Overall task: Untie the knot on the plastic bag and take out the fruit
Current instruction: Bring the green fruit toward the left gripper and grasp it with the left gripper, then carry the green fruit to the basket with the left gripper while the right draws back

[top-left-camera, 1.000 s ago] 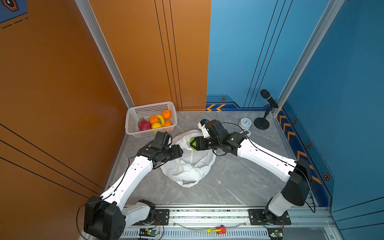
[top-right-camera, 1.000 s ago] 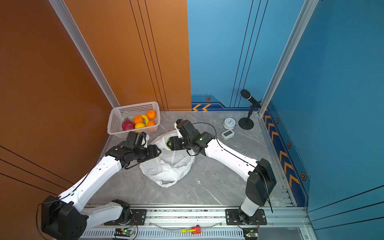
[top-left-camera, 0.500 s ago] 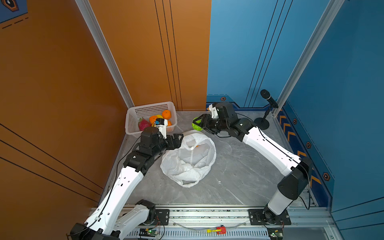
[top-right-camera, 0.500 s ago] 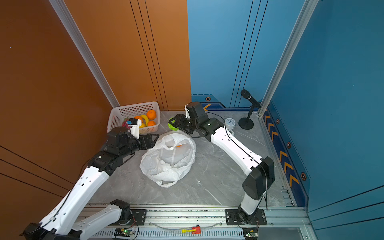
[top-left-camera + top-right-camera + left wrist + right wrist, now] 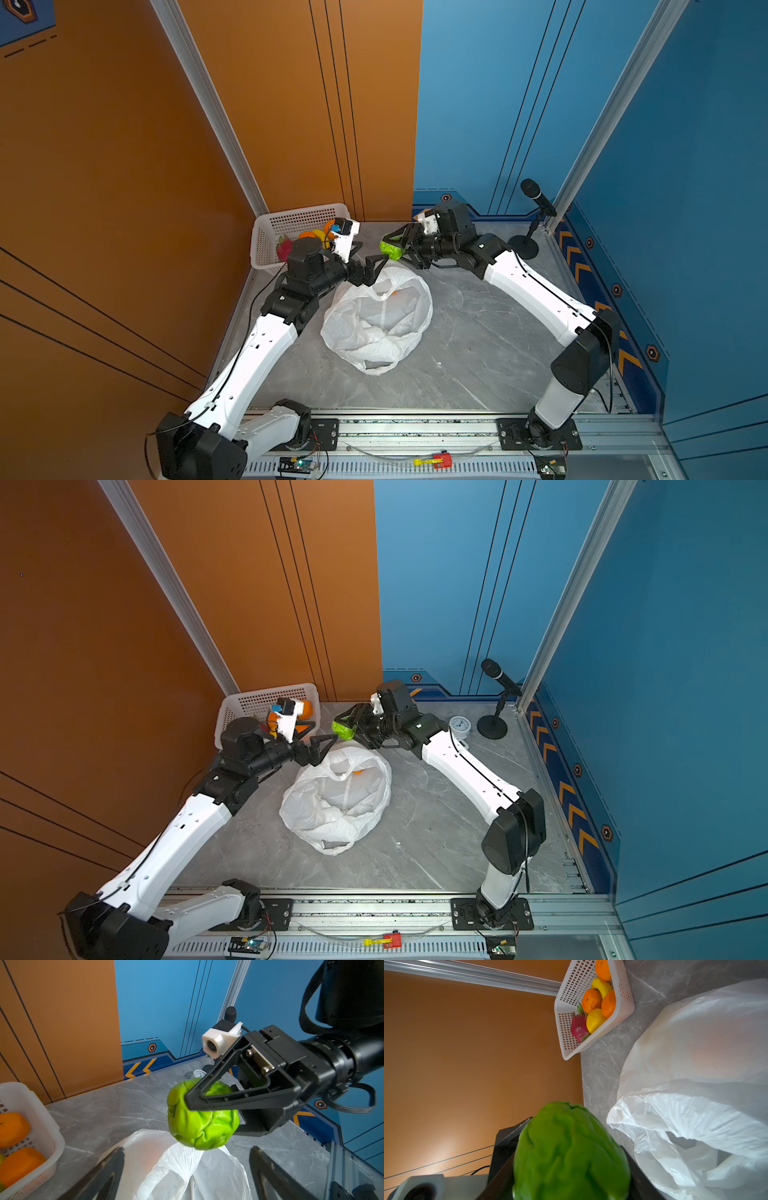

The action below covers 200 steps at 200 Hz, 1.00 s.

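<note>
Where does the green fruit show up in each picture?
Top view: green fruit, just right of the white basket.
Top view: same spot, basket to its left.
Left wrist view: mid-picture, large.
Right wrist view: blurred foreground, very close.
Shared landmark: the white basket.

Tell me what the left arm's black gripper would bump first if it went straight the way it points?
Likely the lumpy bright-green fruit held by the right gripper, straight ahead of the left gripper; depth is unclear.

No lettering or number is legible anywhere; orange chevron marks and hexagon emblems stand on the blue wall skirting.
</note>
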Each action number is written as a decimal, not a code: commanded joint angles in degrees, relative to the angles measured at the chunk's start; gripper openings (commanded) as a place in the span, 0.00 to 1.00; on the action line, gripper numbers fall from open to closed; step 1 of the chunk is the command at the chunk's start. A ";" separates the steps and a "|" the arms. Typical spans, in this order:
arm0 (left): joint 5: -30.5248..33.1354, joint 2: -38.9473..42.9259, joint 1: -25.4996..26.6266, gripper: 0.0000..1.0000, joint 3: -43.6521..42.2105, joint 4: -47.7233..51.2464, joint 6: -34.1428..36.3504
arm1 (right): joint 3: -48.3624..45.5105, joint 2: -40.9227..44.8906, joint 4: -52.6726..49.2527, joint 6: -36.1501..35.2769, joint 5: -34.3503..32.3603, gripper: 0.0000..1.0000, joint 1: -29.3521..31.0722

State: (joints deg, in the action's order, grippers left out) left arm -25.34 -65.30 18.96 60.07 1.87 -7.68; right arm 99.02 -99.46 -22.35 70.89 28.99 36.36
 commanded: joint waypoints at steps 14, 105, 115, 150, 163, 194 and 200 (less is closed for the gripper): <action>-1.24 -2.97 1.93 0.99 3.09 -5.29 1.74 | 0.95 0.68 4.14 4.49 2.07 0.42 0.03; 1.37 -12.36 4.06 0.73 10.10 -5.46 0.56 | -0.41 2.55 6.06 6.98 1.17 0.42 1.39; 1.42 -12.73 3.98 0.69 10.37 -4.93 -0.05 | -0.41 2.93 5.76 6.77 0.69 0.44 1.36; 2.17 -12.67 4.02 0.60 10.50 -4.82 -1.96 | -1.34 4.72 5.16 5.74 -0.81 0.57 1.26; 3.44 -12.57 3.81 0.58 11.21 -3.59 -2.07 | -1.57 5.43 5.20 4.95 -1.58 0.61 1.02; 6.17 -12.92 1.88 0.55 13.46 -0.43 -3.62 | -2.64 7.64 4.92 2.92 -4.38 0.74 -0.14; 6.31 -13.07 1.27 0.54 13.78 -0.38 -4.17 | -3.01 8.15 4.87 2.43 -5.09 0.76 -0.45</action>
State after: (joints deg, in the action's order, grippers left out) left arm -24.21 -77.93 23.22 70.83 -0.75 -8.43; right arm 97.38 -96.25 -17.76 76.53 26.98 37.39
